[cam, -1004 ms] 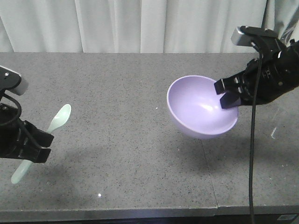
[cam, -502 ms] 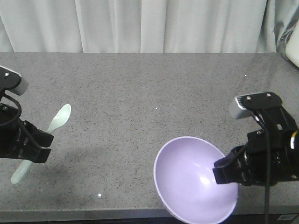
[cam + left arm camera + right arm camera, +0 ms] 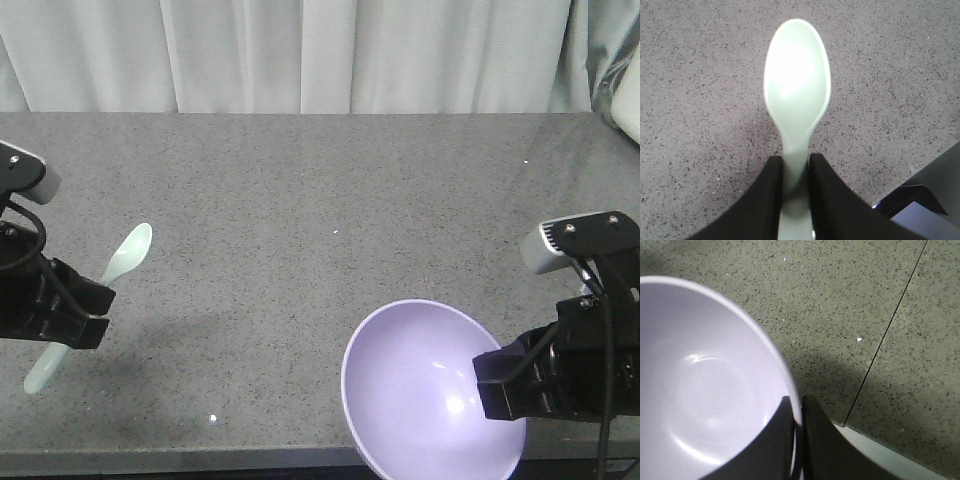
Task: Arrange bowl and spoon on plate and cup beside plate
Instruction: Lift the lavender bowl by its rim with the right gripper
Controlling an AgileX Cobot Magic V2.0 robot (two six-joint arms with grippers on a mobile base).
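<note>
There is one round, deep, lavender-purple plastic bowl (image 3: pixel 425 395) and one pale mint-green plastic spoon (image 3: pixel 127 252) with an oval scoop. There are also two black pincers, and each one holds one thing. The left pincer (image 3: pixel 72 322) is nearly closed: its two fingers (image 3: pixel 767 200) press the thick handle of the spoon from both sides, with only the width of the handle between them. The oval scoop reaches out ahead of the fingertips, hollow side up, and in the front view the end of the handle comes out behind the pincer. The right pincer (image 3: pixel 492 385) is closed to a thin gap on the rim of the bowl, one finger (image 3: pixel 772 440) inside the wall and the other outside. The bowl sits to the side of this pincer, tilted, its opening turned partly toward the front camera. Its lower part covers the near edge of the table; whether it touches the table I cannot tell. In the front view the right pincer hides a part of the rim. Under both pincers lies one grey speckled stone table (image 3: pixel 300 190), with one thin dark seam (image 3: pixel 890 325) running near the right pincer. Behind the table hangs a white pleated curtain (image 3: pixel 300 50).
</note>
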